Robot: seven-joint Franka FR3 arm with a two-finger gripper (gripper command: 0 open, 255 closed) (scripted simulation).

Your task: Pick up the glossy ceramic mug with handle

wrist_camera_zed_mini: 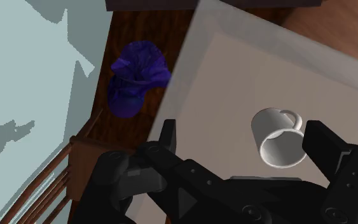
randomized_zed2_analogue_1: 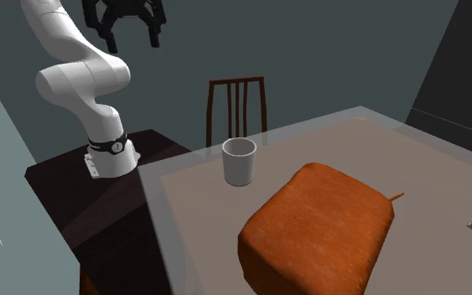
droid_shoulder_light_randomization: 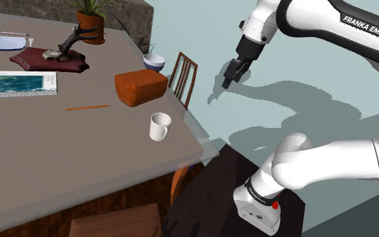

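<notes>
Centre of the shoulder frame, near the table edge: white glossy mug, upright, cylindrical w/ loop handle.
Tabletop smooth, grey-beige; rounded rust-brown block just above the mug in frame, matte. Wooden slat-back chair at table's rt side. Arm arcs up from stand at lower rt. Black gripper hangs upper rt of centre, tilted down-left, fingers spread wide, holding nothing, well apart from mug.

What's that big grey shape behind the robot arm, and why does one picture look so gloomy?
Shoulder view: the grey shape is the arm's own shadow on the pale surface behind it. Second exterior view: dim overall, though the mug is plain to see.
</notes>
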